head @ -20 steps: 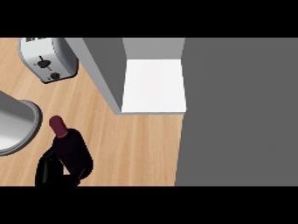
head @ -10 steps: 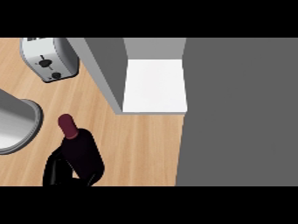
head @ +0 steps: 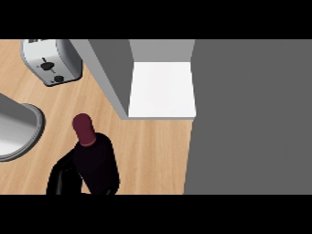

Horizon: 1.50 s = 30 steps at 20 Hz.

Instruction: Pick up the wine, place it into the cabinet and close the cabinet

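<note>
The wine bottle is dark with a maroon cap and stands over the wooden counter, low in the head view. My left hand shows as black fingers curled round the bottle's lower left side; the rest of the hand is hidden or cut off at the lower edge. The cabinet is open up and to the right of the bottle, with a white shelf floor and a grey side wall. Its wide grey door fills the right side. A grey cylindrical object with a dark rim stands at the left edge.
A silver toaster stands at the back left, next to the cabinet's side wall. Wooden counter runs between the bottle and the cabinet's front edge.
The bottle, with the hand on it, has moved right toward the cabinet opening. The grey cylindrical object at the left has stayed where it was.
</note>
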Each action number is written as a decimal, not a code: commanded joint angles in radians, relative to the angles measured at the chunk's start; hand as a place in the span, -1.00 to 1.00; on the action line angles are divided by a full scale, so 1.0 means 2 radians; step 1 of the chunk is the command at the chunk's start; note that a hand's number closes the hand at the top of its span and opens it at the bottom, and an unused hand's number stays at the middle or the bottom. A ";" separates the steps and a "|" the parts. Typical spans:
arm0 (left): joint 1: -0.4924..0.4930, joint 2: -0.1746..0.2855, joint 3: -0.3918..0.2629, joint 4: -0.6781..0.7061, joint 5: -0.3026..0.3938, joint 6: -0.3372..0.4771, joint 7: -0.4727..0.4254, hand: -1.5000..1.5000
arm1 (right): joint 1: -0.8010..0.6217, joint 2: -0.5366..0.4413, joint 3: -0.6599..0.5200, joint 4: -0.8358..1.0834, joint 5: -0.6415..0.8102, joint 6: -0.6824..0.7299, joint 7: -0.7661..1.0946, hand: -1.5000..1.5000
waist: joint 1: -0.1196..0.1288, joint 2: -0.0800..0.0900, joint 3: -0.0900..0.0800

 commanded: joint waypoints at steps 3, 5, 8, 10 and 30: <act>-0.019 -0.006 -0.056 -0.104 -0.027 0.083 0.101 1.00 | 0.007 0.007 -0.005 -0.019 -0.003 0.007 -0.011 -1.00 | 0.000 0.001 0.000; -0.023 -0.006 -0.078 -0.083 -0.017 0.099 0.075 1.00 | 0.038 -0.010 -0.043 -0.028 -0.041 0.033 -0.013 -1.00 | -0.002 0.001 0.000; -0.077 -0.006 -0.070 -0.085 -0.027 0.112 0.108 1.00 | -0.024 0.003 -0.012 -0.013 -0.008 -0.009 0.013 -1.00 | 0.000 0.001 0.000; -0.066 -0.006 -0.097 -0.069 -0.031 0.133 0.090 1.00 | 0.026 0.017 0.007 -0.046 0.022 0.002 0.007 -1.00 | -0.001 0.001 0.000; -0.311 -0.006 -0.111 0.173 0.006 0.265 0.088 1.00 | -0.011 -0.027 -0.101 -0.009 -0.068 0.028 0.002 -1.00 | -0.006 0.002 0.000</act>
